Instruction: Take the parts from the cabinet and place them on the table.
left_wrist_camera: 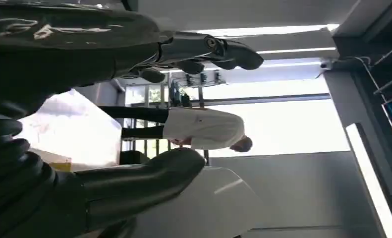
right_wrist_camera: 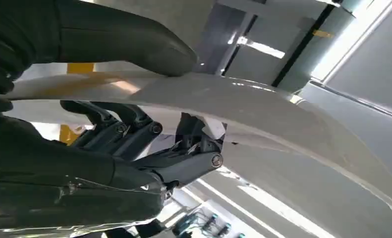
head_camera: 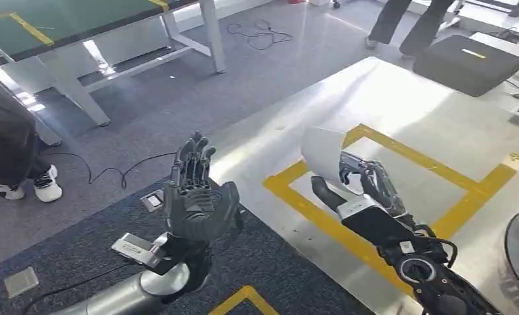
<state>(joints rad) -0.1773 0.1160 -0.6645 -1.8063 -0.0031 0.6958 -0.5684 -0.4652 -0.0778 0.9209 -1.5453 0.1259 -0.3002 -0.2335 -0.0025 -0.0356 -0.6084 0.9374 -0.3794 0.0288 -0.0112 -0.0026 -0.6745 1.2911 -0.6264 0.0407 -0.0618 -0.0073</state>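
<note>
Head view: the right hand (head_camera: pixel 365 187) grasps a curved white part (head_camera: pixel 323 152), holding it just above the pale counter (head_camera: pixel 401 105) over the yellow-taped rectangle (head_camera: pixel 381 197). Right wrist view confirms the thumb (right_wrist_camera: pixel 134 42) pressing one face of that part (right_wrist_camera: pixel 263 114) and the fingers (right_wrist_camera: pixel 134 131) the other. The left hand (head_camera: pixel 194 197) is raised beside the counter, fingers apart, holding nothing.

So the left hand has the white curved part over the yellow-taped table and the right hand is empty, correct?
Not quite: the hands are swapped. The head view shows the right hand holding the white curved part over the yellow-taped table; the left hand is raised, empty, fingers apart.
</note>
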